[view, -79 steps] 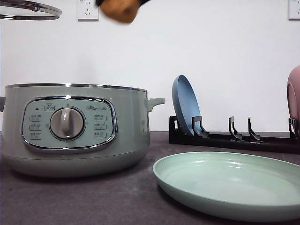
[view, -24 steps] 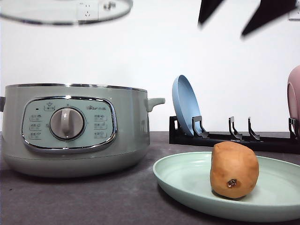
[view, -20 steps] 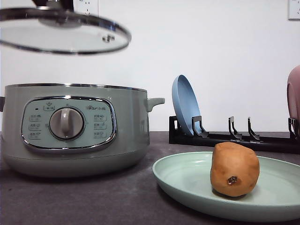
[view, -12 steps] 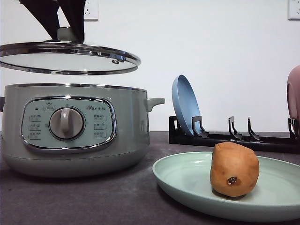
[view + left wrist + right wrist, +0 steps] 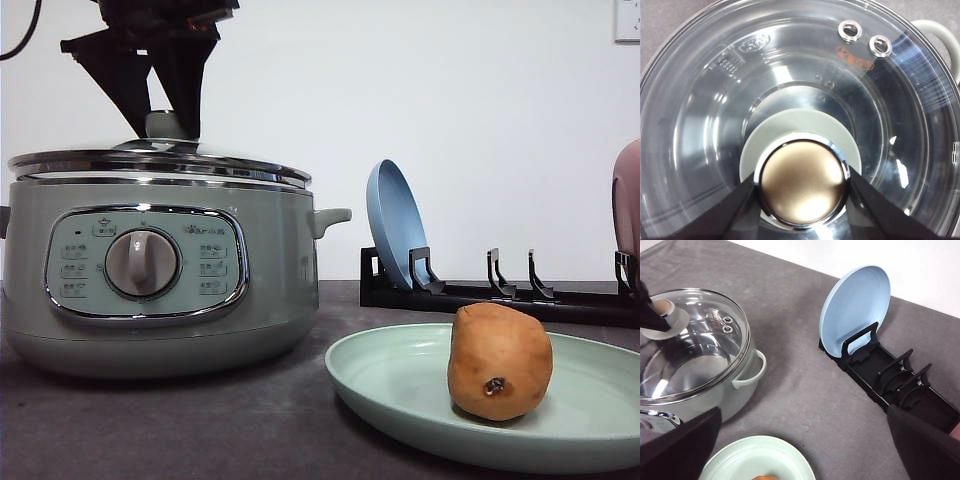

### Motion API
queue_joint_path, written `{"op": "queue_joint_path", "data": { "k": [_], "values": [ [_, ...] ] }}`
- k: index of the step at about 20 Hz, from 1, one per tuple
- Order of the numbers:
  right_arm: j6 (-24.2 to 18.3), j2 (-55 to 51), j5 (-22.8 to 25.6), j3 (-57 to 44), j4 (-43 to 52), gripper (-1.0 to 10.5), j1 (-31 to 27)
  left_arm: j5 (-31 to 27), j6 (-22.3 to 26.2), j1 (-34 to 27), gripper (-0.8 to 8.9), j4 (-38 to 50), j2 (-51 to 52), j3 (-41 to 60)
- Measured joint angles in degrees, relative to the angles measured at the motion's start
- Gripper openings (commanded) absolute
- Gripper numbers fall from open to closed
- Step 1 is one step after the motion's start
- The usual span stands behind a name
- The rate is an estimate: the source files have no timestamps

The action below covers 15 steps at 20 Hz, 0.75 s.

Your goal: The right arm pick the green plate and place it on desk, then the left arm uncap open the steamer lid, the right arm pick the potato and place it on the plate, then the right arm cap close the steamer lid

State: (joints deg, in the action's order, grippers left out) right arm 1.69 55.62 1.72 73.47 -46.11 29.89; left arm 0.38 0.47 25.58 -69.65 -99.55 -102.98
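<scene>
The glass steamer lid (image 5: 160, 163) hangs just above the rim of the sage-green steamer (image 5: 270, 280). My left gripper (image 5: 165, 125) comes down from above and is shut on the lid's knob (image 5: 802, 182), one black jaw on each side of it. The orange-brown potato (image 5: 500, 362) stands on the green plate (image 5: 400, 390), which lies flat on the desk (image 5: 200, 430) to the right of the steamer. My right gripper (image 5: 804, 409) hangs open high above the desk between steamer and rack, holding nothing. It is out of the front view.
A black dish rack (image 5: 500, 295) stands behind the green plate. It holds a blue plate (image 5: 395, 225) upright at its left end and a pink plate (image 5: 628, 200) at the right edge. A white wall closes the back.
The potato came to rest on the green plate and the right gripper rose out of the front view. The left gripper brought the lid down from the top left to just above the steamer.
</scene>
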Motion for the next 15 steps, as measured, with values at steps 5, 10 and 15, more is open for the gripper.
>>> {"op": "queue_joint_path", "data": {
  "k": [5, 10, 15],
  "values": [
    [-0.02, -0.04, 0.0, 0.0, 0.0, 5.5, 0.0, 0.0, 0.0, 0.11, 0.08, 0.61, 0.0, 0.0],
    [-0.17, -0.04, 0.0, 0.0, 0.0, 5.5, 0.0, 0.0, 0.0, 0.28, 0.08, 0.61, 0.0, 0.0],
    [-0.39, -0.04, 0.0, 0.0, 0.0, 5.5, 0.0, -0.04, -0.11, 0.35, 0.08, 0.79, 0.0, 1.66]
  ]
}}
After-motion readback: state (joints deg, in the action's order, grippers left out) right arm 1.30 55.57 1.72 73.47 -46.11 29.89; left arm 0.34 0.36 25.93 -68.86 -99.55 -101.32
